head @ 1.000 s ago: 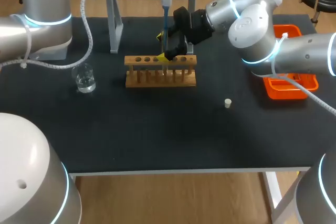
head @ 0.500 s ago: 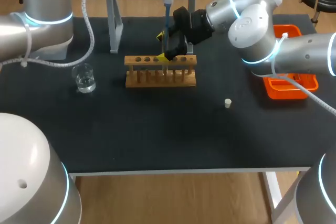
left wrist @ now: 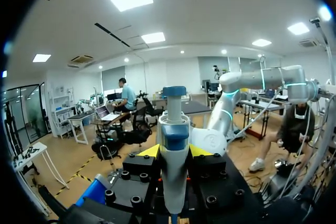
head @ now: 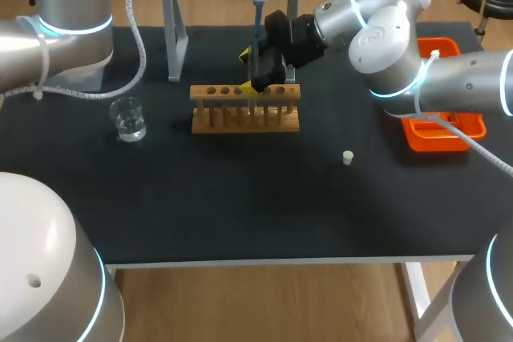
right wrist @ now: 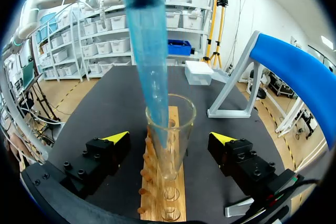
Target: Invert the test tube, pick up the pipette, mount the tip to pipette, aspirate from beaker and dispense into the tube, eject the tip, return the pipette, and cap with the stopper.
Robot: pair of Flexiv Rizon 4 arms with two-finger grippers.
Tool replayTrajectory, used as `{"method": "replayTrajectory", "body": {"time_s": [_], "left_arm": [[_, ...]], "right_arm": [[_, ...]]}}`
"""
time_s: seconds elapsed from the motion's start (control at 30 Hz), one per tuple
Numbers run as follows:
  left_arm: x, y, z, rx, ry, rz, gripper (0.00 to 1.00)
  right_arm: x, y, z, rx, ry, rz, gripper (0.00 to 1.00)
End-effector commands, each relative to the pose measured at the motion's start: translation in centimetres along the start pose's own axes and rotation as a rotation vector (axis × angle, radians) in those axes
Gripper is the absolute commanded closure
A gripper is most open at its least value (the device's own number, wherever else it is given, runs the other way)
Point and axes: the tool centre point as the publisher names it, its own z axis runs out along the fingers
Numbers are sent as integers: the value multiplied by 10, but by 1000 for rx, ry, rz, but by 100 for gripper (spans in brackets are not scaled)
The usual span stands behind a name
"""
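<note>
Dispense step | left tool [left wrist: 174, 151] clamped on pipette [left wrist: 174, 140], held vertical so blue tip [right wrist: 149, 51] sits inside test tube [right wrist: 169, 145] mouth | tube upright in rack [head: 244, 111] | right tool [right wrist: 169, 138] spread apart, flanking tube untouched, probably guarding alignment

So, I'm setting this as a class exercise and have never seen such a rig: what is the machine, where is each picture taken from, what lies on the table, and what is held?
Two robot arms work at a black table. The head view looks down from above and behind; each round picture comes from a camera on one arm's wrist. On the table stand a wooden rack, a glass beaker, a small stopper and an orange tray. The left gripper grips a pipette, whose blue tip dips into a test tube. The right gripper flanks that tube, its fingers seemingly not touching it.
</note>
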Motion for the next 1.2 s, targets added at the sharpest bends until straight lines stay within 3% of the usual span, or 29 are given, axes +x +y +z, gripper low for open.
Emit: {"method": "replayTrajectory", "body": {"time_s": [0.03,0.73,1.2], "left_arm": [[2,-4,0,-7,-4,-3,100],[4,-16,0,-14,-14,-1,100],[6,-34,-5,-34,-31,24,100]], "right_arm": [[-1,0,-1,3,3,0,0],[-1,0,-1,3,3,0,0],[-1,0,-1,3,3,0,0]]}}
